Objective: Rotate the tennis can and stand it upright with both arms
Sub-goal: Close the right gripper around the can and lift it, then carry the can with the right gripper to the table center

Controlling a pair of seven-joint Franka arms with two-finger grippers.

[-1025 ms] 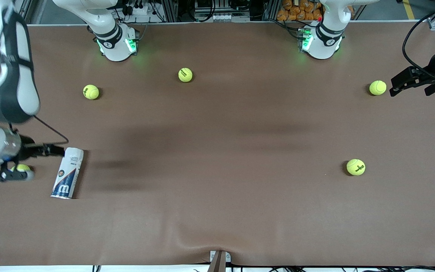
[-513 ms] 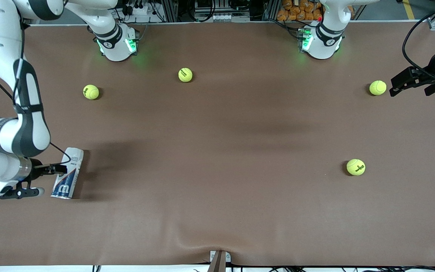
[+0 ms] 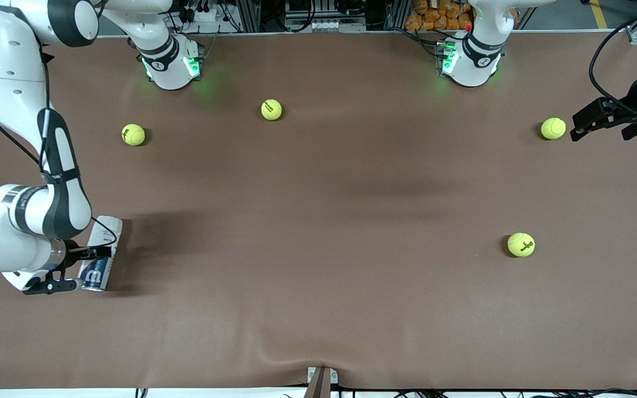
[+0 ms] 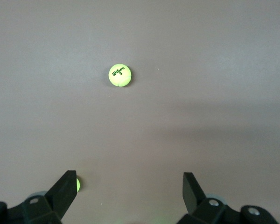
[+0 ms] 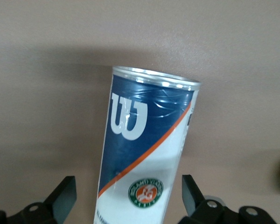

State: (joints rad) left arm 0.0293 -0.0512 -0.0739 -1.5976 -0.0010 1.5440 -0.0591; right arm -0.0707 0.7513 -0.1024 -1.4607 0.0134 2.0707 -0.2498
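The table [image 3: 318, 309] fills the front view, brown and soft-looking, with a wrinkle at its lower edge. The right arm [image 3: 25, 166] comes down the left edge of the frame; the left arm [image 3: 481, 44] waits, its hand at the upper right edge.

The can [image 3: 100, 254] lies on its side at the lower left of the frame, silver rim toward the front camera, white end pointing up the frame. The right gripper [image 3: 90, 270] is at the can's blue end with jaws spread wide, one finger each side of the tube, nothing clamped. The left gripper [image 3: 578, 128] is also wide open and empty, high above the table.

The can looks light, stiff and thin-walled, with a glossy label [image 5: 144, 140]: likely slippery, prone to roll, and dentable under a hard squeeze. A grip across the round body, near the middle, seems best, with the second gripper steadying one end while it tips up.

Four balls show in the front view; one [image 4: 120, 75] sits mid-frame in the left wrist view.
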